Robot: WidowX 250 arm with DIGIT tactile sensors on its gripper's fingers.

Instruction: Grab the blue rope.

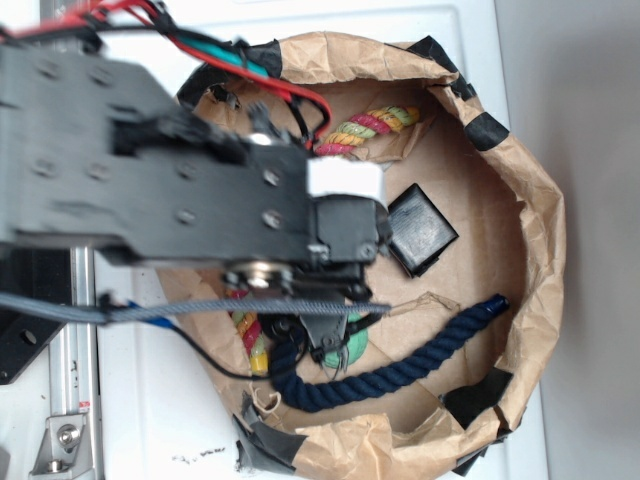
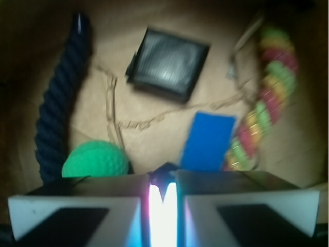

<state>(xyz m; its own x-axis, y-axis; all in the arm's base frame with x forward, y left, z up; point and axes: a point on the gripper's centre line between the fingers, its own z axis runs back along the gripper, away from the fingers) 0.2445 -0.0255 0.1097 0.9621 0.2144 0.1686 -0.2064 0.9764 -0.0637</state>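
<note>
Between my fingertips, low centre of the wrist view, I'm seeing only a thin bright slit: my gripper point(image 2: 163, 198) is sitting nearly closed, pads almost touching, nothing in it.

I'm hanging above the bag floor, not touching anything. Just ahead and left of the pads a green ball point(image 2: 95, 159) is lying; just ahead and right, a blue sponge point(image 2: 207, 140) flat on the paper.

The blue rope point(image 2: 57, 108) is running up the left side of the wrist frame, from beside the ball at lower left to its end at upper left. So its long axis is lying roughly along my view direction, off to the left, not crossing my jaws.

Further out: a black square pad point(image 2: 167, 63) at top centre, a multicoloured rope point(image 2: 267, 98) down the right side.

In the exterior view my arm point(image 1: 150, 170) is reaching in from the left, over the brown paper bag point(image 1: 530, 180) and covering the bag's left half. The rope point(image 1: 400, 375) is curving along the bottom of the bag, from under my gripper at lower centre out to lower right.

My read: I'm needing to open wide, shift left in wrist terms, then descend across the strand.
</note>
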